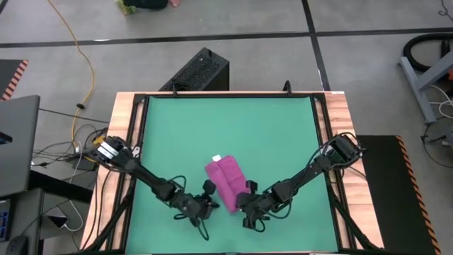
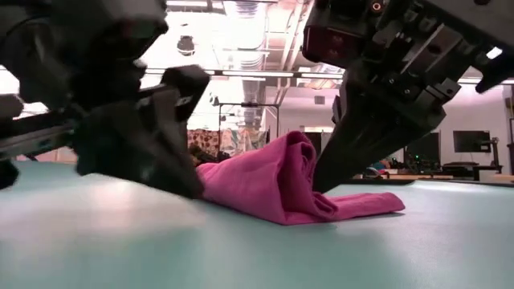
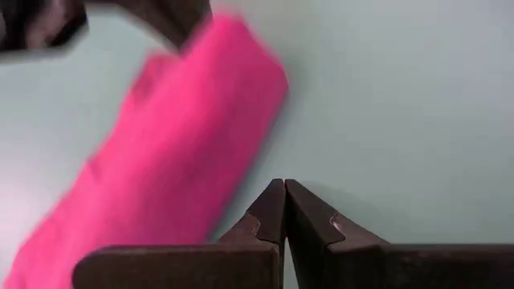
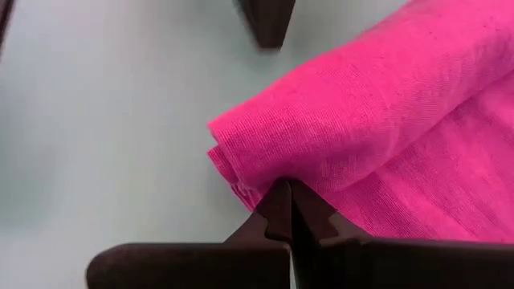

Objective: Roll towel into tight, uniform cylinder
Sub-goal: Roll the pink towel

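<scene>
The magenta towel point(image 1: 226, 183) lies on the green mat point(image 1: 212, 120) near the table's front, its white tag point(image 1: 217, 159) at the far end. It is partly rolled: a raised roll point(image 2: 293, 160) sits on a flat layer point(image 2: 369, 205) that lies on the mat. My left gripper point(image 1: 210, 203) is shut, low over the mat at the towel's near-left edge point(image 3: 241, 181). My right gripper point(image 1: 243, 203) is shut at the towel's near-right side, its tips against the roll point(image 4: 321, 136). My left gripper's shut fingers point(image 3: 265, 213) lie right beside the towel's long edge; whether they touch it I cannot tell. My right gripper sets its shut fingertips point(image 4: 277, 205) against the foot of the roll point(image 4: 273, 172), near the roll's end where it meets the flat layer. It comes slanting down from the table's right. Whether cloth is caught between the tips does not show.
Bare mat point(image 1: 269, 127) stretches toward the far edge and to both sides of the towel. Black rails point(image 1: 338, 120) frame the mat. A black box point(image 1: 202, 71) stands beyond the far edge, and cables point(image 1: 78, 142) lie off the table's left side.
</scene>
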`<action>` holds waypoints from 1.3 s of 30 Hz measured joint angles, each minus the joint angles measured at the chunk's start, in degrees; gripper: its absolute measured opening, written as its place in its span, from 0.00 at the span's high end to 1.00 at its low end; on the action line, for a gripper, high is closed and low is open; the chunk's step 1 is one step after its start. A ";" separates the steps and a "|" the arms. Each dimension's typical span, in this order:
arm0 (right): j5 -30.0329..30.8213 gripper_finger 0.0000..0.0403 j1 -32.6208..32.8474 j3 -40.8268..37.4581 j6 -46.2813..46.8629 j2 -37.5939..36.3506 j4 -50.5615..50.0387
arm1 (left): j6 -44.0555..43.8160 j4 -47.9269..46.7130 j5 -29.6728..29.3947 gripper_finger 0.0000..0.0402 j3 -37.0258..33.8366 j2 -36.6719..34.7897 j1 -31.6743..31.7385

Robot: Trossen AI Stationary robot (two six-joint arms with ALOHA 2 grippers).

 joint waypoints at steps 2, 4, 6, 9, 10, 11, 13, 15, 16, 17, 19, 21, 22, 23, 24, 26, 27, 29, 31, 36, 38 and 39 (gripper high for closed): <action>-0.02 0.97 0.00 0.00 -0.02 0.00 1.03 | 0.67 1.63 0.24 1.00 -0.01 1.32 0.74; -0.04 0.97 0.00 0.00 -0.02 0.00 1.60 | 0.91 2.66 0.94 1.00 -0.16 1.82 1.73; -0.04 0.97 0.00 0.00 -0.02 0.00 1.55 | 0.49 3.77 1.58 1.00 -0.02 1.96 2.53; -0.14 0.98 0.00 0.00 -0.02 0.00 1.45 | -0.10 5.43 2.53 1.00 -0.15 2.08 3.16; -0.34 0.98 0.00 0.00 -0.04 0.21 1.51 | -0.11 6.47 2.60 1.00 -0.15 2.08 3.23; -1.05 0.98 -0.08 0.02 -0.02 0.70 1.96 | -0.12 7.78 2.60 1.00 -0.15 2.08 3.27; -1.86 0.98 -0.31 -0.03 -0.02 1.28 1.31 | -0.11 9.72 2.71 1.00 -0.13 2.08 3.23; -3.11 0.98 -0.39 0.06 0.64 2.84 3.63 | -0.02 10.09 2.62 1.00 0.32 2.08 3.07; -3.35 0.98 -0.40 0.16 0.62 3.28 4.47 | 0.27 10.02 2.62 1.00 0.60 2.08 3.07; -3.75 0.98 -0.42 0.25 0.59 3.75 4.89 | 0.47 9.79 2.60 1.00 0.74 2.08 3.07; -3.66 0.98 -0.42 1.13 0.43 4.79 5.61 | 0.58 9.63 2.73 1.00 1.03 2.08 3.07; -3.71 0.98 -0.38 1.85 -0.03 5.34 5.48 | 0.60 9.50 2.90 1.00 1.00 2.08 3.19; -3.74 0.98 -0.33 2.27 -0.67 5.38 5.18 | 0.60 9.52 3.15 1.00 1.00 2.08 3.24; -3.74 0.98 -0.31 2.50 -1.16 5.40 5.04 | 0.60 9.50 3.14 1.00 1.00 2.08 3.26; -3.75 0.98 -0.28 2.74 -1.96 5.44 4.94 | 0.70 9.61 3.14 1.00 1.06 2.08 3.29; -3.96 0.98 -0.29 3.31 -3.53 5.40 4.53 | 1.06 9.77 3.14 1.00 1.31 2.08 3.29; -4.32 0.98 -0.39 3.55 -3.94 5.40 4.45 | 1.08 9.77 3.14 1.00 1.41 2.08 3.29; -4.59 0.98 -0.42 3.67 -4.94 5.42 4.39 | 1.22 9.83 3.14 1.00 1.61 2.08 3.29; -4.59 0.98 -0.60 3.76 -5.20 5.64 4.38 | 1.33 9.83 3.14 1.00 1.98 2.08 3.29; -4.99 0.98 -0.79 3.76 -7.98 5.64 4.80 | 1.38 9.86 4.04 1.00 2.61 2.08 3.48; -5.05 0.98 -0.79 3.76 -10.21 5.73 5.92 | 1.25 10.09 5.69 1.00 2.67 2.08 3.90; -5.13 0.98 -0.79 3.76 -10.79 5.73 6.12 | 1.04 10.07 6.24 1.00 2.67 2.08 4.19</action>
